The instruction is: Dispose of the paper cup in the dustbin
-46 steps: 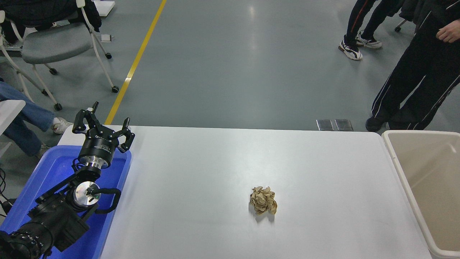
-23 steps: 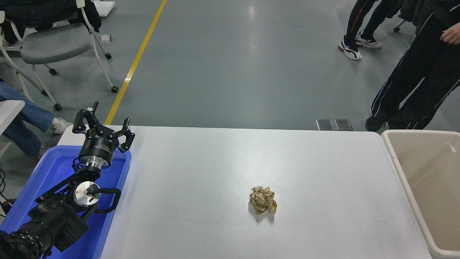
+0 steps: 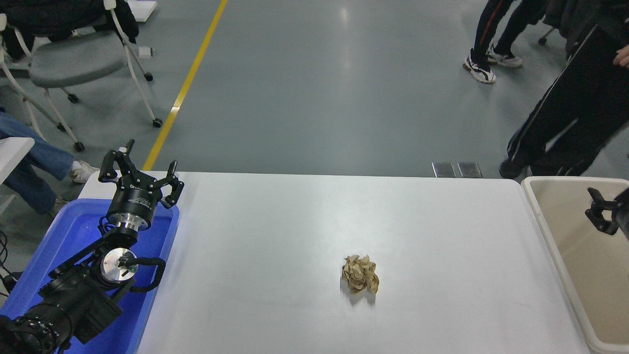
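Observation:
The paper cup lies crumpled on the white table in the head view. The beige dustbin (image 3: pixel 542 218) stands at the table's right end, and the part of its inside that I can see holds nothing. A small part of my right gripper (image 3: pixel 605 217) pokes in from the right edge, above the dustbin's opening; most of it is cut off by the frame. My left gripper (image 3: pixel 141 166) is open and empty, parked at the lower left over the far end of the blue tub.
The crumpled brown paper cup (image 3: pixel 360 274) lies on the white table (image 3: pixel 295 226), right of centre. A bright blue tub (image 3: pixel 73 231) sits under the left arm. A person's legs (image 3: pixel 565 113) stand beyond the far right corner. A chair (image 3: pixel 73 59) is at the far left.
My right gripper has come into view at the right edge, above the dustbin. The person at the far right has shifted. The left arm and paper cup have not moved.

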